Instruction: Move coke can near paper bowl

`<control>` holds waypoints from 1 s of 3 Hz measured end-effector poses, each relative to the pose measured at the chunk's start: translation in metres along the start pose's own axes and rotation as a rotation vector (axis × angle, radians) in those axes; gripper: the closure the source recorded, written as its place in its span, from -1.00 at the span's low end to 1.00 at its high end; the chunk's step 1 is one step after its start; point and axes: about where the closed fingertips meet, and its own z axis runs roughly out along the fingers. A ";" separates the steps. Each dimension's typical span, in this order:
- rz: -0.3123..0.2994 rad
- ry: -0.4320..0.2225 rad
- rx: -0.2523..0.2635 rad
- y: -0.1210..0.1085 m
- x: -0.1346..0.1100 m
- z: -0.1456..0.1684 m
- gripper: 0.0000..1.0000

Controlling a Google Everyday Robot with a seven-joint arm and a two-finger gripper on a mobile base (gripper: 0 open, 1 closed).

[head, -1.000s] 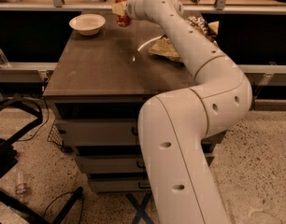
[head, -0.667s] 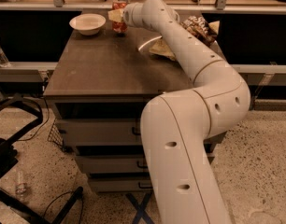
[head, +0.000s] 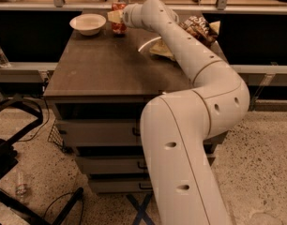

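gripper [head: 117, 18]: I have it over the bench's [head: 101, 64] far edge
coke can [head: 118, 21]: between my fingers [head: 113, 16]
paper bowl [head: 88, 23]: just left of the fingers, on the bench
chip bag [head: 198, 26]: well right of the fingers

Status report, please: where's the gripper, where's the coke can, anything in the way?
Gripper at the coke can, table's far edge. Can just right of paper bowl. Chip bag off to the right, not in the way.
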 end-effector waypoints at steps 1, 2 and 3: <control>0.000 0.002 -0.002 0.001 0.002 0.002 -0.43; 0.001 0.005 -0.005 0.003 0.004 0.004 -0.91; 0.001 0.006 -0.006 0.004 0.005 0.005 -1.00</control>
